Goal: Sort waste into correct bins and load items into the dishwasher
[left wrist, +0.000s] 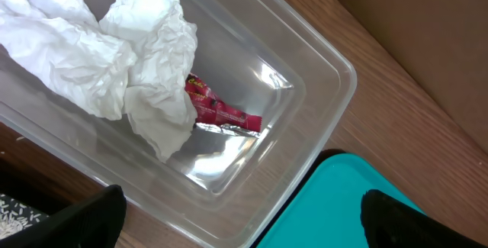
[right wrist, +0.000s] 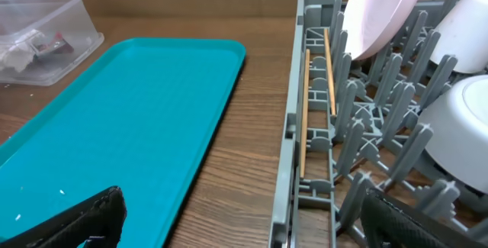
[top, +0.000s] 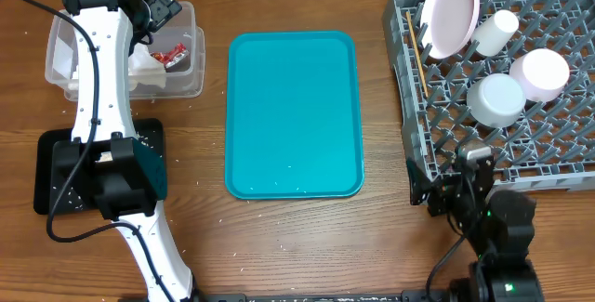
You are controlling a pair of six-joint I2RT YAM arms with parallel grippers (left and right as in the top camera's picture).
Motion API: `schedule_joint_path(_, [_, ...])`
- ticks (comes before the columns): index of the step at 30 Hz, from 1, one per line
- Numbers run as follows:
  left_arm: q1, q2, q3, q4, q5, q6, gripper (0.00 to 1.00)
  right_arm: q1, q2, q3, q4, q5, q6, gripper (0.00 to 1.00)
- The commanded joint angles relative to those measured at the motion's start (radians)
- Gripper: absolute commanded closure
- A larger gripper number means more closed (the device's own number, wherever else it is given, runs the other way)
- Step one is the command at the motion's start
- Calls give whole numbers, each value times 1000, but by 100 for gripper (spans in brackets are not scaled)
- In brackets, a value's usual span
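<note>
Stretches the left arm (top: 98, 70) from its black base (top: 116, 186), low in the overhead view, up toward the far left corner, with the long white link almost straight. Turns the left gripper (top: 160, 9) downward at the end of it, fingers (left wrist: 72, 221) spread wide at both lower corners of the wrist view, clamping nothing. Folds the right arm (top: 493, 232) compactly at the lower right, black all over. Points the right gripper (top: 444, 179) forward, fingers (right wrist: 76, 217) parted wide and seemingly empty, though only the tips show.
</note>
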Motion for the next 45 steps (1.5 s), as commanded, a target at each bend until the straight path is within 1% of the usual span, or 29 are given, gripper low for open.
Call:
schedule_joint_path(1, [-2,-3,19,1,4,-13,0,5,-89,-45,22,-11,-3,0])
schedule_joint_path(7, [-2,-3,19,1,4,-14,0,4,-171,-103,84,-7,-3,0])
schedule_joint_path(16, [-2,-3,19,1,4,-13,0,3,-299,-267,214,-8,1,0])
schedule_joint_path(22, [-2,-3,19,1,4,-13,0,3,-338,-271,227,22,0,0])
schedule_joint_path(26, [-2,-3,19,1,4,-14,0,3,-408,-271,223,66,-1,0])
schedule_joint_path(34, [-2,-3,19,1,5,-13,0,-2,-409,-271,271,166,0,0])
schedule_joint_path(40, [-2,-3,19,1,4,-14,0,-22,-409,-272,205,166,0,0])
schedule_joint_path(45, [-2,-3,19,1,4,-14,0,-36,-409,-272,206,180,0,0])
